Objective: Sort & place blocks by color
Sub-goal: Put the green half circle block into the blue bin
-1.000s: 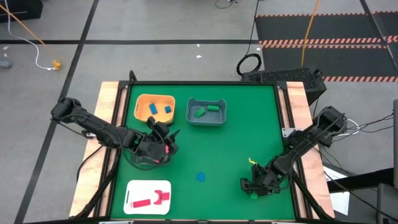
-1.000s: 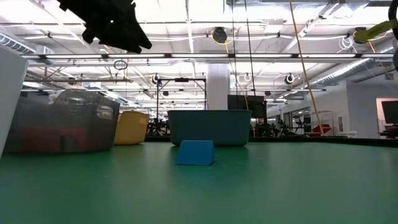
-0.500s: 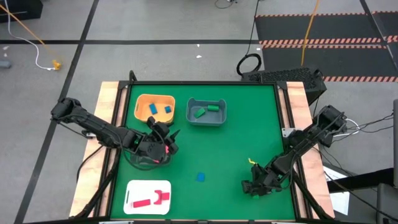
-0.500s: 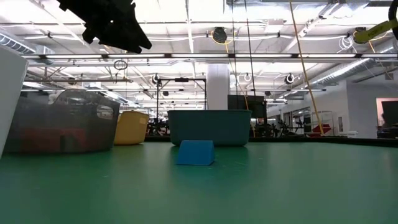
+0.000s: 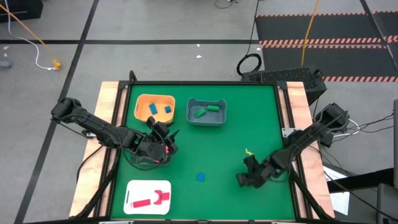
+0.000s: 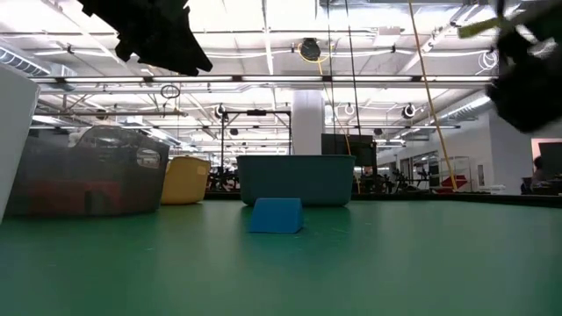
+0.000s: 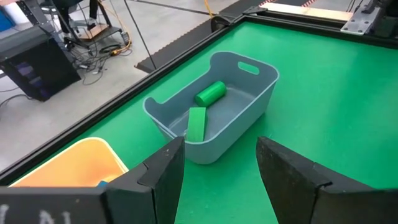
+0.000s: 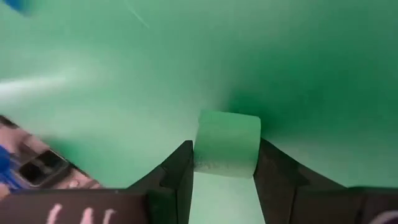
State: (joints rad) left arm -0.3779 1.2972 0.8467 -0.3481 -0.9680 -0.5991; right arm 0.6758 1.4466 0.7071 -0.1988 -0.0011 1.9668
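Gripping a small green cube [image 8: 226, 143] between its two dark fingers [image 8: 180, 171], the right claw [image 5: 241, 180] sits low over the near right part of the green surface [image 5: 249, 124]; the wrist view shows the cube clamped squarely, one finger against each side. From above the cube itself is hidden under the claw.

Nearest the front edge on the left lies a white flat tray [image 5: 133, 189] with a red bar, a red arch-shaped piece and a small red block on it. A lone blue block [image 5: 200, 177] rests on the bare surface between the tray and the right claw — in the low view it stands alone in the middle [image 6: 276, 215], in front of the bins.

Farther in, the left claw [image 5: 163, 148] hangs above the left half of the surface, beyond the white tray. Its fingers [image 7: 163, 174] stand apart with nothing between them, pointing toward the grey bin.

At the far side sit two bins, side by side but not touching. The orange bin [image 5: 142, 99], on the left, holds two blue blocks [image 5: 153, 109]. The grey bin [image 5: 222, 115], just to its right, holds two green pieces — a short bar [image 7: 197, 122] and a rounded, cylinder-like piece [image 7: 210, 93] — lying close together.
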